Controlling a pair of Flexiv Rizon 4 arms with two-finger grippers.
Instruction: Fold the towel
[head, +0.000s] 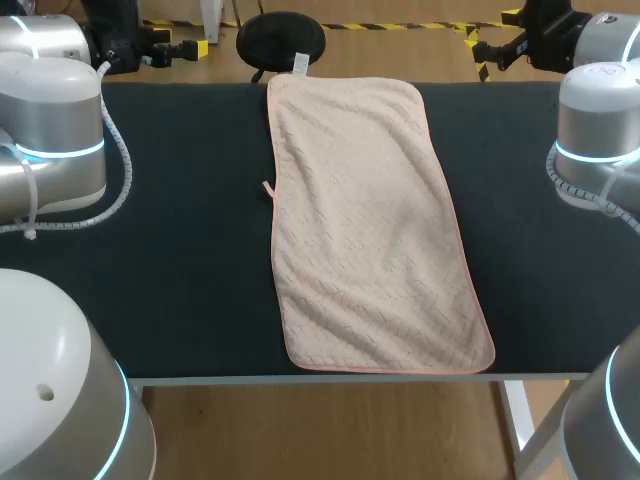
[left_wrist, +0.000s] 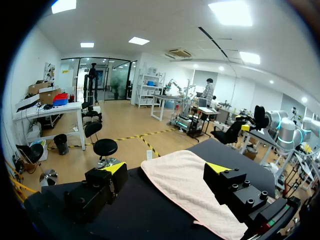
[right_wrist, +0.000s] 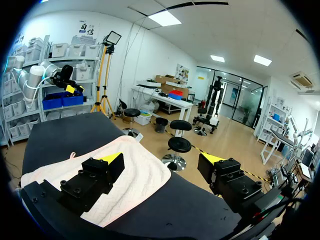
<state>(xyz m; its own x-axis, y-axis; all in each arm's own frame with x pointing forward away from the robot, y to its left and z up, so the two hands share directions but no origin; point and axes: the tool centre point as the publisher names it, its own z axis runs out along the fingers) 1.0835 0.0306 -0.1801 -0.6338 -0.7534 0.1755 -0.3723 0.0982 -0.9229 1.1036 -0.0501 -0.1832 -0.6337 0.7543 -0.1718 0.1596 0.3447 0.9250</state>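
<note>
The dark counter (head: 180, 300) carries the pink towel (head: 370, 230), which lies flat and unfolded across its middle. One short end sits at the far edge and the other just short of the near edge, with the long sides slanting a little toward the near right corner. Our left hand (left_wrist: 166, 168) hangs by the far left corner and our right hand (right_wrist: 161, 159) by the far right corner, both with fingers spread wide and holding nothing.

We judge the fold not yet begun. To do it well, each hand should pinch one corner of the same short end. Both should lift together and lay that end on the opposite one with the edges matched, allowing for the slant.

A small white tag (head: 300, 63) at the far end and a loop (head: 268, 187) on the left long side could snag a finger.
</note>
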